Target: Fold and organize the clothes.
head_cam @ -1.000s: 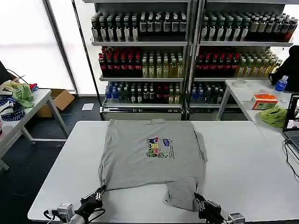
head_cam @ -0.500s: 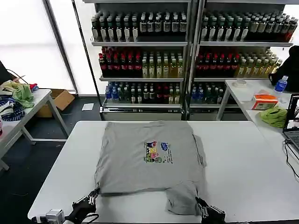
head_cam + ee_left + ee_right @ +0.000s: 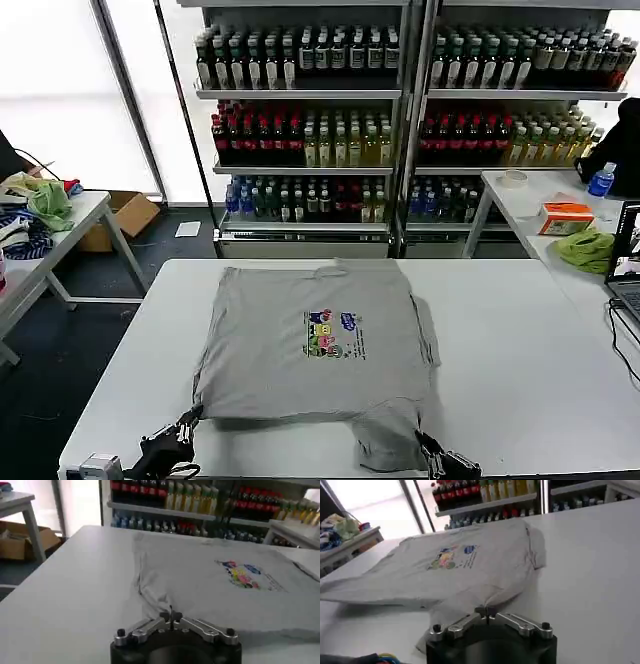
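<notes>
- On the white table (image 3: 520, 370), near its front edge: a light grey shirt (image 3: 300, 345), spread flat with the chest print (image 3: 333, 334) facing up and the collar toward the far edge.
- At the shirt's front left corner: the left gripper (image 3: 183, 426), fingers pressed together on a bunched pinch of the hem; seen from the left wrist, fingertips meeting at (image 3: 171, 616) with wrinkled cloth gathered right at them.
- At the front right corner: the right gripper (image 3: 428, 450), likewise clamped on the cloth, just at the table's edge; from the right wrist, tips closed at (image 3: 485, 611) on a fold of grey fabric.
- Between the two grippers: the hem lying slightly lifted and creased, with a darker folded flap hanging toward the right corner.
- On the right side: one short sleeve tucked along the shirt's edge.
- Behind the table: shelves (image 3: 400, 120) stocked with rows of bottles.
- To the far left: a side table (image 3: 70, 225) with a green cloth (image 3: 45, 200) and other fabric.
- To the far right: another table carrying a green cloth (image 3: 588, 247) and an orange box (image 3: 565, 216).
</notes>
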You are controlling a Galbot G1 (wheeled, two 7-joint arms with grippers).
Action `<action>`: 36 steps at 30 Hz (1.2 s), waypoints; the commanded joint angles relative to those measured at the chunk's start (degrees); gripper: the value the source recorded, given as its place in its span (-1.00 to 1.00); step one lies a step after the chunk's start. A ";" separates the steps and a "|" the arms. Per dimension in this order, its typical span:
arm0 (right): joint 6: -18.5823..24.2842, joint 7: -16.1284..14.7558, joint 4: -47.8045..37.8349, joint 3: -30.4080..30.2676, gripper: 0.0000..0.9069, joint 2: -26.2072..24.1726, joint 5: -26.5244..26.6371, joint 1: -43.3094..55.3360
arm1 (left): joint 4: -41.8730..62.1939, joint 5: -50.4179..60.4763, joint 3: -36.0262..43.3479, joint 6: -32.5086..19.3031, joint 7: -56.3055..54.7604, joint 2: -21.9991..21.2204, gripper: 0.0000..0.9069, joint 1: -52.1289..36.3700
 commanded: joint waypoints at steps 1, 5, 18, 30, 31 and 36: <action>1.37 1.44 -1.57 -2.21 -1.00 1.63 0.41 8.01 | 1.06 -1.25 0.33 1.58 -0.02 2.19 -0.98 -6.92; 1.98 1.97 -2.97 -2.78 -1.00 2.56 0.99 11.99 | 3.31 -2.68 0.75 1.60 -0.11 3.41 -0.98 -9.44; 1.77 3.55 -9.12 -5.09 -1.00 3.42 1.24 25.04 | 9.84 -8.77 2.03 1.61 0.24 8.64 -0.98 -18.28; -0.14 4.34 -22.07 -10.59 -1.00 4.53 -0.34 39.99 | 19.62 -12.85 6.11 1.59 0.45 12.47 -0.98 -29.22; -0.45 4.12 -23.15 -11.05 -1.00 4.54 -0.85 40.76 | 20.44 -12.84 6.47 1.57 0.59 12.50 -0.98 -30.26; -0.74 3.52 -28.06 -13.00 -1.00 4.64 -3.17 44.75 | 25.19 -12.51 8.44 1.41 1.18 11.74 -1.00 -33.36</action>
